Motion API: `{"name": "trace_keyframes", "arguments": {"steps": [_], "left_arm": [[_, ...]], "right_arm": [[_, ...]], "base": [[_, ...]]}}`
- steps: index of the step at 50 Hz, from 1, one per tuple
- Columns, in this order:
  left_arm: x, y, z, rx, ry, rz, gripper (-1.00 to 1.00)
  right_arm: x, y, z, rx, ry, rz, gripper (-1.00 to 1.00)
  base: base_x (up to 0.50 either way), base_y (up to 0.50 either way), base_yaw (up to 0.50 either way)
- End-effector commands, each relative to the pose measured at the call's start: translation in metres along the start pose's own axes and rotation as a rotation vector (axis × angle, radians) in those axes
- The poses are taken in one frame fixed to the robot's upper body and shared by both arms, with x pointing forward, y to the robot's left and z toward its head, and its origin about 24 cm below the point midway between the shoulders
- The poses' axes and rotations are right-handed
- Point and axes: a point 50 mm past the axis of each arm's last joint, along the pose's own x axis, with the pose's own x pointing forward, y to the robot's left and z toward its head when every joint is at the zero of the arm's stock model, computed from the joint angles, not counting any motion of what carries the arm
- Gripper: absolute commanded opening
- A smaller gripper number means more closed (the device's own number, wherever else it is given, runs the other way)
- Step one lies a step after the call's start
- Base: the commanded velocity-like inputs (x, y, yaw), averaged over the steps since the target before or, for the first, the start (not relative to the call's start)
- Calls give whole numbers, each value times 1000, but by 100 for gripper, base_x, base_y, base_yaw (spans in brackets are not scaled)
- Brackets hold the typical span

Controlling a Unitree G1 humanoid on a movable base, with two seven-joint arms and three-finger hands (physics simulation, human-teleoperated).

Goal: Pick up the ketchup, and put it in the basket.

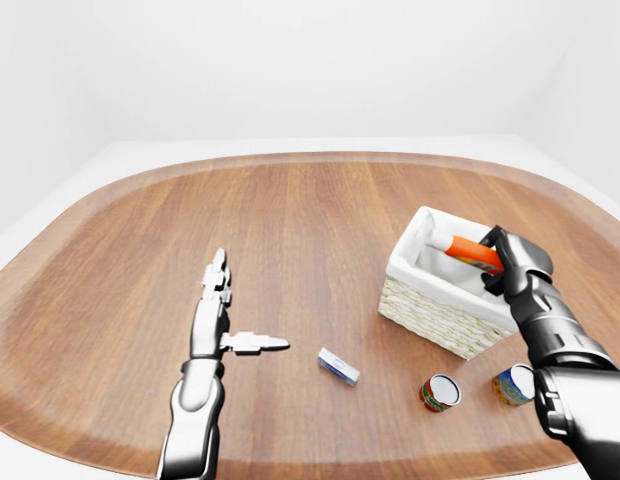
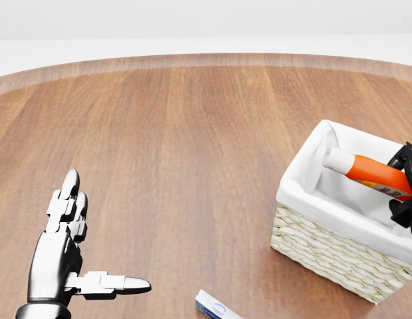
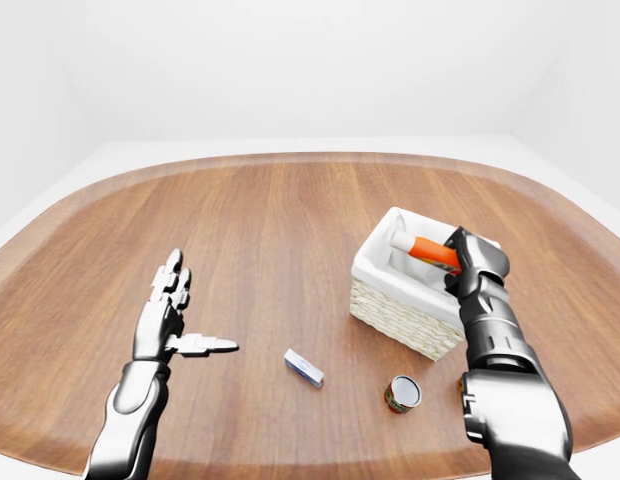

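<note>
The ketchup (image 2: 373, 173), an orange-red bottle with a white cap, lies tilted inside the white-lined wicker basket (image 2: 325, 256), with its cap end pointing to the view's left, below the rim. My right hand (image 2: 407, 187) enters from the right edge of the head view and is shut on the bottle's base, over the basket's right side. The left-eye view shows the same grip, right hand (image 1: 505, 264) on ketchup (image 1: 470, 250). My left hand (image 2: 100, 239) hovers low over the wooden table at lower left, open and flat, with the thumb out and nothing in it.
A small white and blue box (image 1: 338, 366) lies on the table between my hands. A red can (image 1: 439, 392) and a blue-yellow can (image 1: 513, 384) sit below the basket in the left-eye view. The table's rounded edge (image 1: 310, 157) runs along the top.
</note>
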Motion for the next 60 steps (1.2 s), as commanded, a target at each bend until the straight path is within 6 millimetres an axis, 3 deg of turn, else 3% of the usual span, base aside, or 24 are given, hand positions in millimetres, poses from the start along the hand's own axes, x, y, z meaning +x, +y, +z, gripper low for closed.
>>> {"name": "trace_keyframes", "arguments": {"steps": [1, 2, 3, 4, 25, 37, 41, 45, 53, 60], "left_arm": [[0, 0, 0, 2, 1, 0, 100], [0, 0, 0, 2, 1, -1, 100], [0, 0, 0, 2, 1, -1, 100], [0, 0, 0, 2, 2, 0, 100], [1, -1, -3, 5, 5, -5, 100], [0, 0, -1, 5, 4, -5, 100], [1, 0, -1, 4, 4, -5, 100], [0, 0, -1, 4, 3, -5, 100], [-2, 0, 1, 3, 1, -5, 100], [-3, -2, 1, 5, 0, -7, 100]], "right_arm": [[0, -1, -1, -6, 2, -28, -100], [0, -2, 0, -8, 0, -39, -85], [0, -2, 0, -8, -1, -39, -85], [1, -4, 0, -14, -3, -50, 100], [3, -18, 7, -8, -36, -121, 100], [6, -42, 17, 7, -64, -172, 100], [2, -62, 23, 15, -89, -214, 100], [-11, -82, 34, 25, -180, -254, 100], [-54, -116, 51, -10, -347, -300, 100], [-105, -140, 69, -72, -474, -354, 100]], "base": [[0, 0, 0], [0, 0, 0], [0, 0, 0], [0, 0, 0], [0, 0, 0], [0, 0, 0], [0, 0, 0], [0, 0, 0], [0, 0, 0], [0, 0, 0]]}}
